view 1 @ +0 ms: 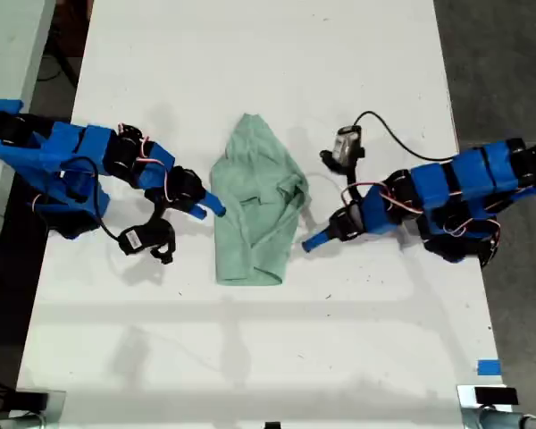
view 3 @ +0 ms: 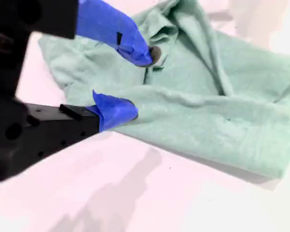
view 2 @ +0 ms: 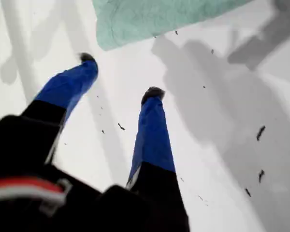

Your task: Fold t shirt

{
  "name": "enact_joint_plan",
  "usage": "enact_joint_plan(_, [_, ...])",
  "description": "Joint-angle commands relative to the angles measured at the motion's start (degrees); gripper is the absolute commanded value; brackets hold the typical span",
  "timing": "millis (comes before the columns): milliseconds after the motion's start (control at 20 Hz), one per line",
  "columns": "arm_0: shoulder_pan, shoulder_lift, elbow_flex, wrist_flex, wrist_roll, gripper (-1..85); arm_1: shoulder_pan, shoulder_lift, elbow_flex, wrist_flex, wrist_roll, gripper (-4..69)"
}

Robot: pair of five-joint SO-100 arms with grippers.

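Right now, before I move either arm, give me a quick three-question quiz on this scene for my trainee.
1. True or false: my first gripper is shut on the t shirt.
2. Which gripper has its fingertips at the t shirt? A) my first gripper B) my second gripper C) neither
3. Fill in: the t shirt lies on a ___ table.
Key: 1 false; 2 B; 3 white.

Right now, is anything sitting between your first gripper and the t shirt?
Nothing visible. Only bare white table lies between my first gripper, jaws open, and the t shirt edge ahead.
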Motion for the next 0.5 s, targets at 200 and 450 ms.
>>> enact_joint_plan(200, [5.89,-14.15,-7.82,-3.52,-5.89,22.5,-4.22,-44.38,-51.33,15.21,-0.70,28.7])
enact_joint_plan(450, [7.03,-35.51,-16.87,-7.82,-6.15,24.3,-1.93,-49.31,-54.14,15.82,-0.88,28.6])
